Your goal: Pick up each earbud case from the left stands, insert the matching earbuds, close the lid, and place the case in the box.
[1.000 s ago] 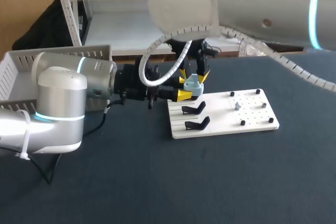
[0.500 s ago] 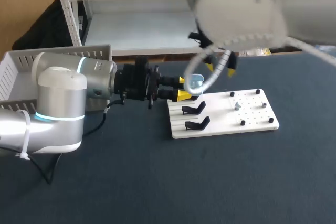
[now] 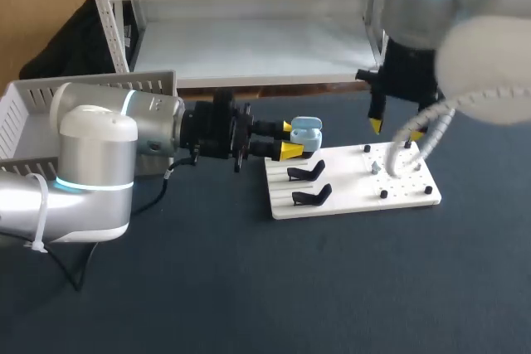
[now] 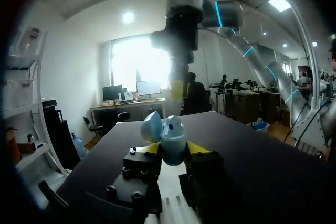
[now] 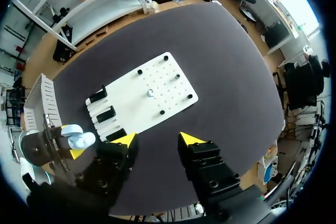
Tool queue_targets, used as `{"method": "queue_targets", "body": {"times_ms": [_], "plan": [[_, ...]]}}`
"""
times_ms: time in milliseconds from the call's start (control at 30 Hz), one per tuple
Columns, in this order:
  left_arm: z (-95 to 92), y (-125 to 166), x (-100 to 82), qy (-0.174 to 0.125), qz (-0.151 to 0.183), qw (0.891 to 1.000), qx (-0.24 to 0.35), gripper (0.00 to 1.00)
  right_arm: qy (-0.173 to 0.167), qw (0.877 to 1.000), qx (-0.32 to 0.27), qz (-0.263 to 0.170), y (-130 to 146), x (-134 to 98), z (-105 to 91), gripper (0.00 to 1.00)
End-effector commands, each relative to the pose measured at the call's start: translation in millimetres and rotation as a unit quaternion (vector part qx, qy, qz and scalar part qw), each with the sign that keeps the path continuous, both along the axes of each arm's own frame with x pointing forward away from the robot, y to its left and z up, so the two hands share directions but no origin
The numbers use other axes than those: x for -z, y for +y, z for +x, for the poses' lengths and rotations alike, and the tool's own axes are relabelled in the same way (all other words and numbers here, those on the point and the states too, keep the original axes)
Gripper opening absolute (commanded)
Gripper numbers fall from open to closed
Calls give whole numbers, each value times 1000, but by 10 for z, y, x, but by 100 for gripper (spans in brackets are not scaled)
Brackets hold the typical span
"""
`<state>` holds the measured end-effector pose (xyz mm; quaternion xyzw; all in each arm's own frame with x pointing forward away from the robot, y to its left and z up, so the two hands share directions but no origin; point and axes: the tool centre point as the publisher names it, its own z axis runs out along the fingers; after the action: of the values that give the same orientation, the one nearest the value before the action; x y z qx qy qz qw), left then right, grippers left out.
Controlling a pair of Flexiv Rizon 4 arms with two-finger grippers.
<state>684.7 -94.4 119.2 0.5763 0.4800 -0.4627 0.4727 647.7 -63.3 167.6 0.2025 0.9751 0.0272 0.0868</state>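
Far left, behind the left gripper's arm: the white slatted box [image 3: 33,109], well apart from everything else on the dark worktop [image 3: 249,288]

Next, the left gripper [image 3: 289,139] [image 4: 173,149], reaching in level, clamped from two sides on the light blue earbud case [image 3: 305,133] [image 4: 172,139]. Case held upright just off the near end of the white board [image 3: 348,192], lid tipped open to one side, mouth facing up

Just below and ahead of that gripper, three black stands [image 3: 307,184] on the board, all bare

Further right, mid-board among the black pegs: a small pale piece, probably an earbud [image 3: 376,167] [image 5: 150,93], too small to tell for certain

Right-most, the right gripper [image 3: 397,130] [image 5: 157,139], pointing down, fingers apart, nothing between them. Earbud below and a little ahead of it; case off to its side past the stands [image 5: 79,139]

Judged: right arm clearly nearer the earbud; needs a straight drop onto it, then a carry along the board's long axis to the open case
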Motion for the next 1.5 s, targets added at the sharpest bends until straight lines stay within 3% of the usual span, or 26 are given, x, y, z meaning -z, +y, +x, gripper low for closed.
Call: {"method": "queue_targets", "body": {"times_ms": [33, 233, 700, 1133, 1500], "plan": [[-12, 0, 7, -1, -1, 1000, -2, 0, -69, 992, -23, 107, 43, 239, -56, 46], [-12, 0, 7, -1, -1, 1000, -2, 0, -96, 991, -9, 88, 117, 532, 39, 47], [-12, 0, 7, -1, -1, 1000, -2, 0, -67, 996, 36, 52, 86, 1040, 364, 46], [-12, 0, 7, -1, -1, 1000, -2, 0, -56, 996, 57, 34, 23, 1207, 610, 42], [-12, 0, 7, -1, -1, 1000, -2, 0, -48, 997, 61, 28, -8, 1303, 702, 36]]}}
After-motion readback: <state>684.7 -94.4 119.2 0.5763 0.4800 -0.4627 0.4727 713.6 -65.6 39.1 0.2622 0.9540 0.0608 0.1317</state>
